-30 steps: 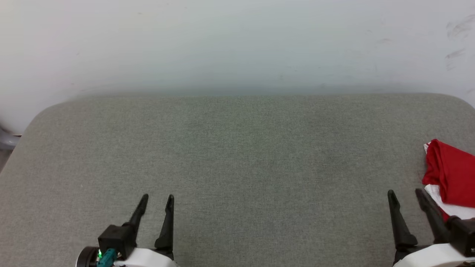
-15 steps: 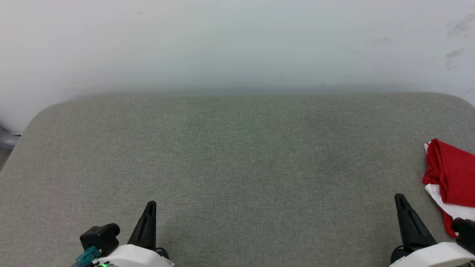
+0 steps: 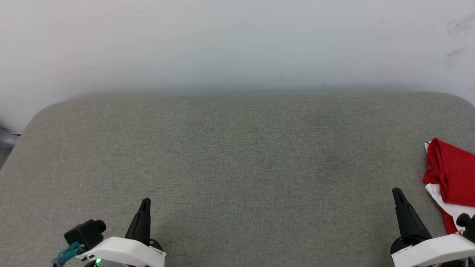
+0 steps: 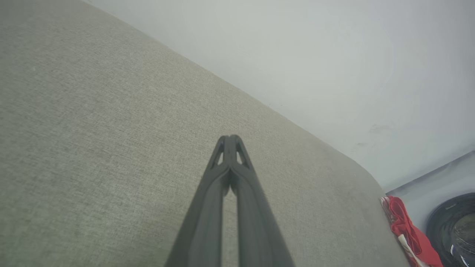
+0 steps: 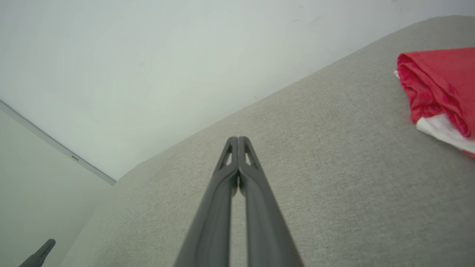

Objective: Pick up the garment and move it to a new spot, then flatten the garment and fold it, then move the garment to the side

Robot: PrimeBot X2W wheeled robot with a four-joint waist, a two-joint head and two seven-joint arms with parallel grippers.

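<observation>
At right edge of grey pad [image 3: 237,148], garment [image 3: 451,174] seemingly folded, left gripper [image 4: 230,139], right gripper [image 5: 237,140], fingers together, empty

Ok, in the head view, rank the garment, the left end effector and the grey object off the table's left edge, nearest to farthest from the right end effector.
From the right end effector:
1. garment, just to its right, at the right edge of the table.
2. left end effector, across the table at the lower left.
3. grey object, beyond the table's left edge.
</observation>
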